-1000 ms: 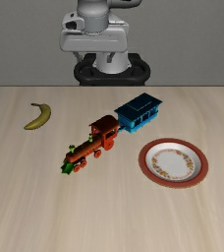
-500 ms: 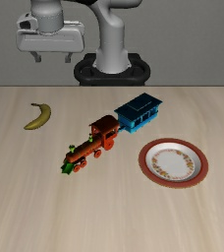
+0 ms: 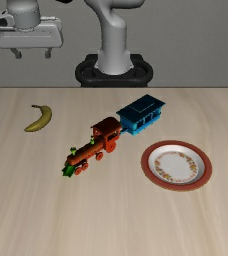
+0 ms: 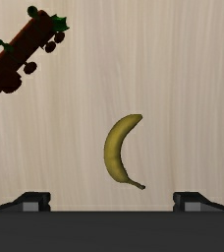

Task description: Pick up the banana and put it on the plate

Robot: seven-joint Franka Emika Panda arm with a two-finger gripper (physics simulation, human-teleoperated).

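Wood-grain table top (image 3: 46,215) carries all the objects in the scene. The banana (image 3: 39,118) lies flat on this surface toward the exterior view's left. It is yellow with darker brown shading along its length, curved, and touches nothing else.

**Tool state.** The gripper (image 3: 33,53) hangs high over the table at the exterior view's left, well clear of the surface. Its two fingers point downward and stand wide apart, with nothing held between them. In the wrist view the gripper (image 4: 113,201) looks straight down on the banana (image 4: 122,148), which lies on the bare table (image 4: 183,79) roughly midway between the lines of the two fingertips (image 4: 33,200). There is no contact between tool and fruit.

**Target.** The plate (image 3: 176,147) sits on the table toward the exterior view's right. It is round and white, with a brown patterned band around its rim. It is well apart from the banana.

**Other items.** A toy train lies between the banana and the plate, set diagonally.
- The red locomotive (image 3: 91,150) has green trim at its front end. It also shows in the wrist view (image 4: 21,49), off to one side of the banana and apart from it.
- The blue wagon (image 3: 141,114) sits just behind the locomotive, near the plate but not touching it.

The black robot base (image 3: 111,72) stands at the table's far edge.
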